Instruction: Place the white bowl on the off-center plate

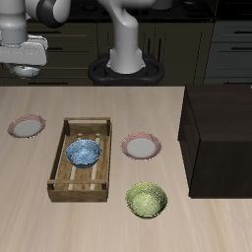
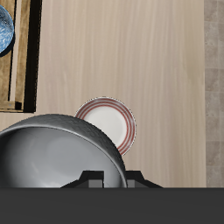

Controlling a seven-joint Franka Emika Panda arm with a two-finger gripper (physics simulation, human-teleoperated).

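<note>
White bowl (image 2: 57,149) clenched in tool (image 2: 109,181), rim overlapping off-center plate (image 2: 112,120), bare tabletop (image 2: 131,52) beyond

My white bowl (image 2: 57,153) showed a grey shaded inside. The off-center plate (image 2: 109,121) had a pink rim and whitish centre. The crate (image 1: 82,160) was tan wood, one bowl (image 1: 83,152) blue-patterned, another (image 1: 146,201) speckled green.

The white bowl (image 2: 61,153) hides part of the off-center plate (image 2: 112,118) in the wrist view. The blue bowl (image 2: 4,31) and wooden crate (image 2: 22,57) are cut off at that picture's edge. The gripper (image 1: 25,71) is partly cropped in the exterior view, its fingertips too small to read.
</note>
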